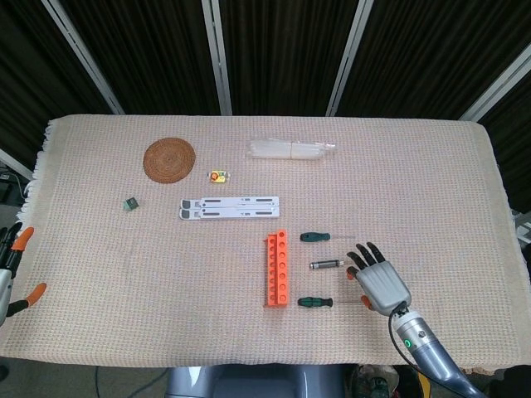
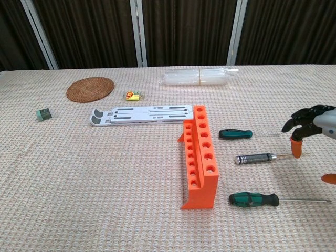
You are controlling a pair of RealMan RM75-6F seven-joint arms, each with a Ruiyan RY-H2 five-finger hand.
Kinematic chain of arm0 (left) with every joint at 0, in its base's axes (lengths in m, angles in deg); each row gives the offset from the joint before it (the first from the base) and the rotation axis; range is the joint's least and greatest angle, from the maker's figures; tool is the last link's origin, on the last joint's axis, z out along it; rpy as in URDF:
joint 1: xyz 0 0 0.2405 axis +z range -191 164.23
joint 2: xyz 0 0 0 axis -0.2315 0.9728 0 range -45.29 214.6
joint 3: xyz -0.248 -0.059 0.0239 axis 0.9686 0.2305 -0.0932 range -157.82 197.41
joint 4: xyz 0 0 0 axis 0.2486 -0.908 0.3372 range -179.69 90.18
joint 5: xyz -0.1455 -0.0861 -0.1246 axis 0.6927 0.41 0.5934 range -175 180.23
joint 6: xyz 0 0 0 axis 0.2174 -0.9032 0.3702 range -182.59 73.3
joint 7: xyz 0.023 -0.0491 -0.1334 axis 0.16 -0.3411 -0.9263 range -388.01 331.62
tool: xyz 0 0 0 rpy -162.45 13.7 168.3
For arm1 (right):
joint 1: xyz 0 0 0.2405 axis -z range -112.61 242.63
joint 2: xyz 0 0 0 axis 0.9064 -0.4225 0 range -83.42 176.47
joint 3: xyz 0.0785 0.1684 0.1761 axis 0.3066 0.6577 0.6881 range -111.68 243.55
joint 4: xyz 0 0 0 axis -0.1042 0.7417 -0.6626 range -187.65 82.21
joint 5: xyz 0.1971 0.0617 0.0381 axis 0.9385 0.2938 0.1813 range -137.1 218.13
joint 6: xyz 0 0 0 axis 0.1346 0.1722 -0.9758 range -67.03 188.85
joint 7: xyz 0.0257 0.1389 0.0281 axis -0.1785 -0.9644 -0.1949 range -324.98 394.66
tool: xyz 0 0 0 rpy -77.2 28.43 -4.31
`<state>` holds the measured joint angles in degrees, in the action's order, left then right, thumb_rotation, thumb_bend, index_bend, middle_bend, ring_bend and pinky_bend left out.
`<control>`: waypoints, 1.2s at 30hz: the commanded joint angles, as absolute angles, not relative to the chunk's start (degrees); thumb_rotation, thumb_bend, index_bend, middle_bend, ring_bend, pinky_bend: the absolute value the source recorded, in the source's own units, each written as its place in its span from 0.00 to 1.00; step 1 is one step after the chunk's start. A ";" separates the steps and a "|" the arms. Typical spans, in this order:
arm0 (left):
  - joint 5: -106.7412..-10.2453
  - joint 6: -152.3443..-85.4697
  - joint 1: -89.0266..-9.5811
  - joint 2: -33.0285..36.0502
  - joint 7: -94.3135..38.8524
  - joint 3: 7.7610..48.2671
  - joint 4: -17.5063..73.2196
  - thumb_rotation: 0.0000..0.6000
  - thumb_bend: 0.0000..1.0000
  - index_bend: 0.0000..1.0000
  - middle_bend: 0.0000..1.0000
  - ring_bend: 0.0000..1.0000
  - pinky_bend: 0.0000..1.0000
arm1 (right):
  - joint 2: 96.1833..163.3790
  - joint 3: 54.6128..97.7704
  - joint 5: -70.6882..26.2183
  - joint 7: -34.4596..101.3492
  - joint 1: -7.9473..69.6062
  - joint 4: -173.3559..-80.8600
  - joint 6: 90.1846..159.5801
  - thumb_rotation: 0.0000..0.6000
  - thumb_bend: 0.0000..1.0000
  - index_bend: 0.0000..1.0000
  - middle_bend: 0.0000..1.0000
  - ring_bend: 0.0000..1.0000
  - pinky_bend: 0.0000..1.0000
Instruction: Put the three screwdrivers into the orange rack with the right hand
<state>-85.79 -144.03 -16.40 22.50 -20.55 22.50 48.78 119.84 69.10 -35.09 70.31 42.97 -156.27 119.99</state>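
Right hand [image 1: 381,282] hovers low over the table [image 1: 99,274], palm down, fingers spread and holding nothing; in the chest view its dark, orange-tipped fingertips [image 2: 297,147] hang above the thin shaft ends of the tools. Just off its fingertips lies the knurled silver metal-handled screwdriver [image 1: 330,264], handle pointing away from the hand toward the orange plastic rack with a row of round holes [image 1: 277,269]. Beyond that, further from the hand, is a short dark-green-handled screwdriver [image 1: 314,237]; nearest the wrist side lies a longer green-and-black-handled screwdriver [image 1: 316,302]. All three lie flat between hand and rack, none yet in a hole. Left hand [image 1: 10,278] hovers by the left table edge, well apart, fingers apart, holding nothing. Other items well beyond the rack: a round woven wicker coaster [image 1: 169,158], a white slotted plastic bracket [image 1: 230,207], a clear plastic sleeve [image 1: 291,149], a small yellow-red tag [image 1: 218,176], a small green cube [image 1: 129,203]. Judgement: step in hand is the first reach, likely for the longer green-and-black screwdriver. To do it well, carry the hand further over the handle rather than the slim shaft, pinch at the green-and-black section, lift clear before tipping upright, then lower shaft-first into a hole without nudging the rack or the neighbours.
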 commanded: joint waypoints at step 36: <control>-83.38 -142.27 -16.94 21.79 -23.55 22.86 45.63 1.00 0.20 0.03 0.00 0.00 0.00 | 136.36 66.03 -21.39 87.17 36.08 -154.96 122.87 1.00 0.22 0.44 0.13 0.00 0.00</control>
